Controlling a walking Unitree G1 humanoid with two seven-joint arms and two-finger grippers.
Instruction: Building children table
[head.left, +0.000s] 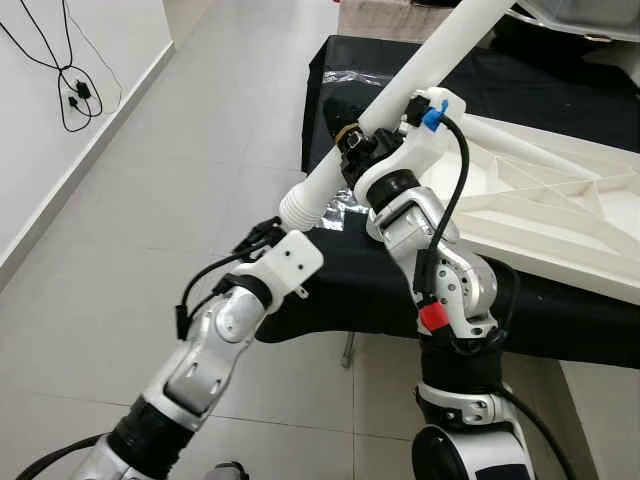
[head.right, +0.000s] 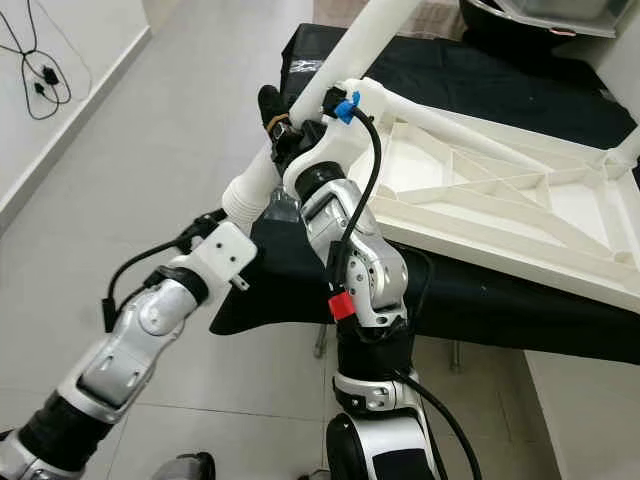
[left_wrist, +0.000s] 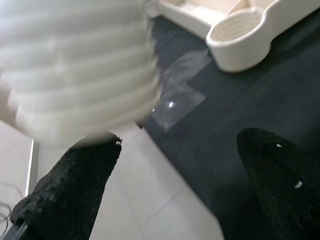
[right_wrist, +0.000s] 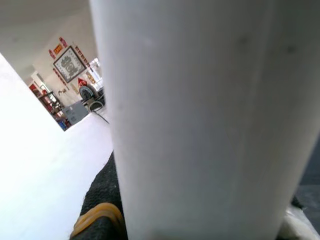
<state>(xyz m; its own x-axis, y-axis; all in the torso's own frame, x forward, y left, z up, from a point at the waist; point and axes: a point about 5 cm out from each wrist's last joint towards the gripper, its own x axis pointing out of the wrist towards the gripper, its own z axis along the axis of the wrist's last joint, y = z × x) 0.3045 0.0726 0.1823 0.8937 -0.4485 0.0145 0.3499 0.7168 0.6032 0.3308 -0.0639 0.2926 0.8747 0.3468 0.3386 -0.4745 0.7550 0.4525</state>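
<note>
Over the black-draped table edge, right gripper (head.left: 352, 150) clamped on white table leg (head.left: 440, 55), left gripper (left_wrist: 175, 190) spread apart just below its ribbed end.

Silver arms w/ black joints, black cables, red band (head.left: 433, 318), blue clip (head.left: 432, 118).

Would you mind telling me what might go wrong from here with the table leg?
The right pincer grips the long white leg partway along, so it may tilt or slip. The left pincer is open just below the leg's threaded end, not holding it. The leg could knock the upturned tabletop.
</note>
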